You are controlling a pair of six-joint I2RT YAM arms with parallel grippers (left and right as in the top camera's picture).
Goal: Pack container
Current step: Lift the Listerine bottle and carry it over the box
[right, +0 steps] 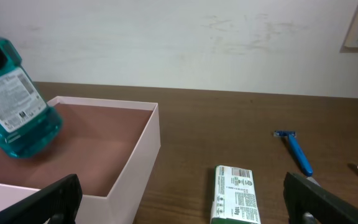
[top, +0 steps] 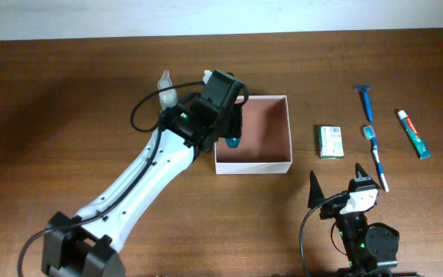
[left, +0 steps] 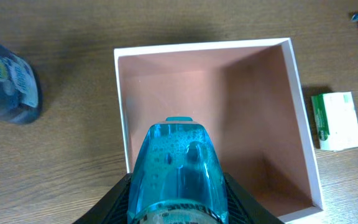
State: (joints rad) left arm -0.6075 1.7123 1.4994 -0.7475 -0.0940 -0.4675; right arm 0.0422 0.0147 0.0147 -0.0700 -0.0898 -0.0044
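Note:
The container (top: 252,166) is a square white box with a pinkish-brown inside (left: 241,106), standing mid-table; its near wall (right: 135,168) also shows in the right wrist view. My left gripper (top: 229,115) (left: 178,208) is shut on a clear blue bottle (left: 179,165) and holds it over the container's left side. The right wrist view shows the blue bottle (right: 17,112) tilted above the box floor. My right gripper (top: 337,185) (right: 188,205) stands open above the table's front edge, with nothing between its fingers.
A green-white packet (top: 331,141) (right: 234,194) lies just right of the box. Further right lie a blue razor (top: 366,100), a toothbrush (top: 375,158) and a toothpaste tube (top: 414,133). A second bottle (top: 168,88) (left: 8,81) stands left of the box.

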